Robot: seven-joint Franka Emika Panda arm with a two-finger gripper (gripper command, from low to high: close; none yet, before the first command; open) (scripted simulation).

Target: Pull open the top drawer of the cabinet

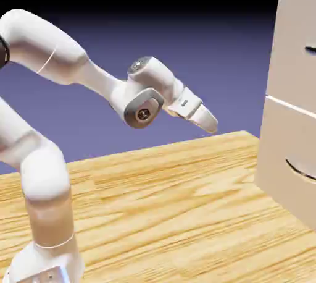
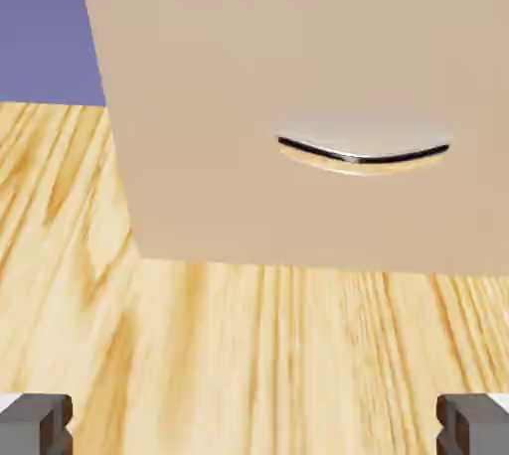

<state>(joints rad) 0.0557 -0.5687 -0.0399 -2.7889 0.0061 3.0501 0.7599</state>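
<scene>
Behind the wooden table (image 1: 160,189) there is only a plain blue-violet backdrop. At the table's right edge in the exterior view stands the cabinet (image 1: 281,152), tall, pale beige, with smooth faces. A thin seam splits its front into two panels. The top drawer (image 1: 296,47) is the upper one, and only a small dark slot (image 1: 310,50) shows on it, cut by the picture's edge. The lower panel carries a long curved grey handle (image 2: 363,153), which is the one that the hand view looks at.

The gripper (image 1: 208,121) hangs over the middle of the table, well apart from the cabinet and lower than the slot. Its jaws stand wide apart, and nothing is between them; in the hand view both grey fingertips (image 2: 35,423) sit far out at the bottom corners.

I judge the drawer to be rigid and not fragile, sliding straight out. Its flat front looks slippery and gives no hold, so the slot seems the only place to grip or hook. The drawer looks closed.
</scene>
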